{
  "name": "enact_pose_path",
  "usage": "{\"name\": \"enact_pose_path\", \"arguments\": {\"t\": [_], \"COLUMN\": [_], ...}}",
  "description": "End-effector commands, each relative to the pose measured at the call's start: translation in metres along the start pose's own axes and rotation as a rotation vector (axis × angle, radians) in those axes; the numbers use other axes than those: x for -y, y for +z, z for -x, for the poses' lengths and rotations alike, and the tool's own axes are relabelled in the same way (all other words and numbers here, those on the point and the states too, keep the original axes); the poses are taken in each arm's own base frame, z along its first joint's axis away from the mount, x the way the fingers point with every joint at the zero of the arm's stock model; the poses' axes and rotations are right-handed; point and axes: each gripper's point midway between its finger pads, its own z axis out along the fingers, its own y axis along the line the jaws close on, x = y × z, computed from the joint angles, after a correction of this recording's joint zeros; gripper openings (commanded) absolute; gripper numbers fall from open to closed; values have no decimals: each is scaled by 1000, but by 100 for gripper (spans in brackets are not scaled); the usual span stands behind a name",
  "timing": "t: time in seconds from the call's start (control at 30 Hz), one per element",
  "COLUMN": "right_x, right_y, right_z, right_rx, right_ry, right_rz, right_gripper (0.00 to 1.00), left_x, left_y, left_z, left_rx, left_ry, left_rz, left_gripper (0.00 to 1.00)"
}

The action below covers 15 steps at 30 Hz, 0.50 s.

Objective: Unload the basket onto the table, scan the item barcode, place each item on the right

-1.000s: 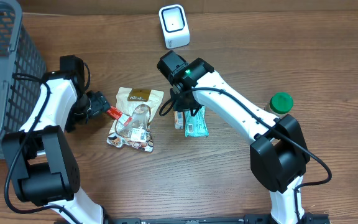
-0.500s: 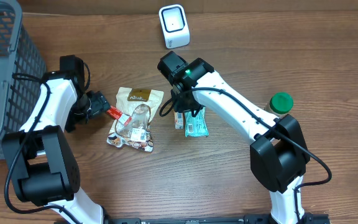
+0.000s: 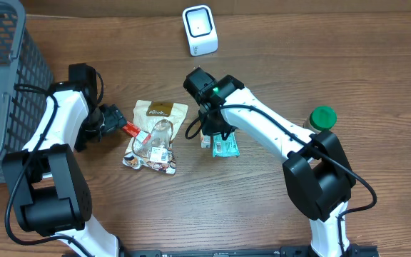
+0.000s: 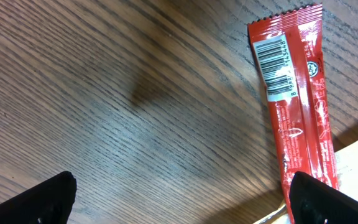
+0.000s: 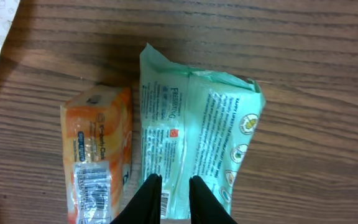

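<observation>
At surface point(image 3: 262, 207) centre, right claw point(image 5: 173, 186) held narrow above end of green packet point(image 5: 197, 124), lying flat, touching orange packet point(image 5: 98, 149). Left claw point(image 4: 182, 193) spread wide over wood, red wrapper point(image 4: 294, 106) barcode-up beside one finger. Scanner point(image 3: 199, 28) upright at far edge

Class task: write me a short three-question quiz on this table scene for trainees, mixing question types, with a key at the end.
1. True or false: the red wrapper lies with its barcode facing up.
2. What lies right beside the green packet? A) a mug B) orange packet C) a spoon
3. Fill in: the left tool has its jaws standing ___.
Key: 1 true; 2 B; 3 open.
</observation>
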Motion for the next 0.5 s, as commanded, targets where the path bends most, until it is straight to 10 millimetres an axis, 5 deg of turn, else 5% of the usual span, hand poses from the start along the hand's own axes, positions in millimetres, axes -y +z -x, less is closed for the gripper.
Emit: {"name": "enact_pose_path", "arguments": {"t": [0.0,0.47], "right_x": [-4,-10], "right_y": [3,3], "right_z": [-1,-2], "right_rx": [-5,-14], "right_ry": [10,11], "right_rz": [24,58], "right_gripper": [17,18], "left_x": [-4,-4], "left_y": [-5,-5], "left_z": [9,9], "left_rx": [29,28], "left_ry": [3,3], "left_rz": [9,9], "left_gripper": [100,100]}}
